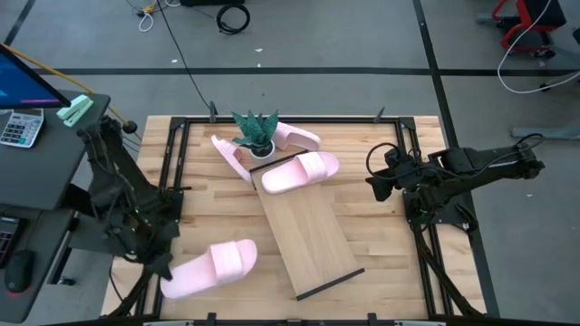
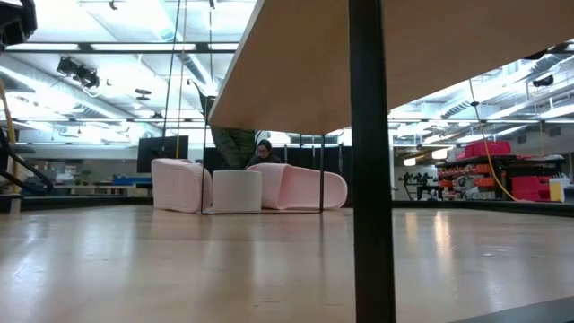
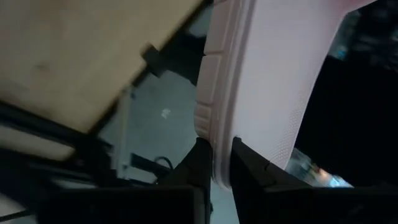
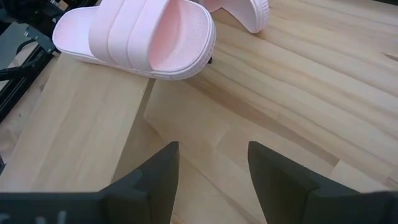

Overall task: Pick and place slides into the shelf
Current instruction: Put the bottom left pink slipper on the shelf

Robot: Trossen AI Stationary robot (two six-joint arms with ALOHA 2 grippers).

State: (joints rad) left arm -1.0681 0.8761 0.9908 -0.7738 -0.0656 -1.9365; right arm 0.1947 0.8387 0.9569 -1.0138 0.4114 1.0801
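Left wrist view says left gripper (image 3: 216,163) pinched on a slide's (image 1: 210,268) heel edge, near table corner. Better lift clear, then swing toward the shelf (image 1: 308,237). Right gripper (image 4: 211,165) half open, holding nothing.

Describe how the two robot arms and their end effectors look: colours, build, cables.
Both arms are black, jointed, with dark cables looped along them: the left arm and the right arm. The left end effector has two narrow dark fingers; the right end effector has two broad, flat dark-grey fingers. No markings are readable.
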